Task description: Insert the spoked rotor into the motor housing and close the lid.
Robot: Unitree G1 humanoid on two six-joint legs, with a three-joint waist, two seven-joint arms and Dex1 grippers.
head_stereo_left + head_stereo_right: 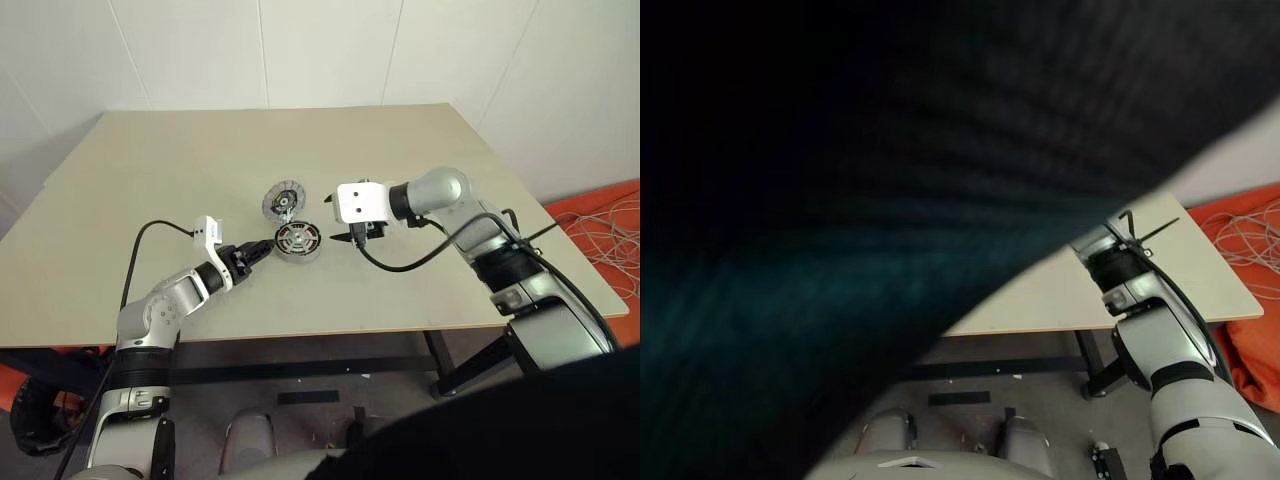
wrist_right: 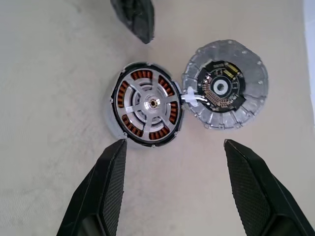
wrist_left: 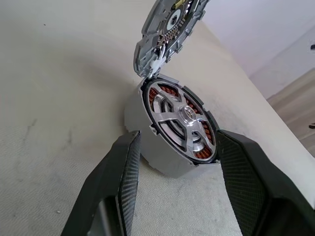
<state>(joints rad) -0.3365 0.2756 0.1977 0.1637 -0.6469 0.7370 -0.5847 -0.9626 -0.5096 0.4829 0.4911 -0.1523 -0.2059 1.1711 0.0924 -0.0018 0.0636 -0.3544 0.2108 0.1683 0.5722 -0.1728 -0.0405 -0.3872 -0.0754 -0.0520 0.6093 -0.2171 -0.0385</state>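
Observation:
The motor housing (image 1: 297,240) stands near the table's middle, a round silver ring with copper windings. The spoked rotor (image 2: 150,104) lies flat inside it, and the windings show between its spokes. The lid (image 2: 225,84) is swung open and rests beside the housing on the far side, circuit board up. My left gripper (image 1: 262,250) is low at the housing's near-left. It is open, with its fingers (image 3: 129,162) on either side of the housing's wall and a small gap to it. My right gripper (image 2: 174,143) hovers to the right, open and empty.
The beige table (image 1: 420,300) has its front edge close behind both arms. A black cable (image 1: 400,265) loops from my right wrist over the tabletop. Orange material and pale cables (image 1: 610,230) lie on the floor at the right. A dark shape covers most of the right eye view.

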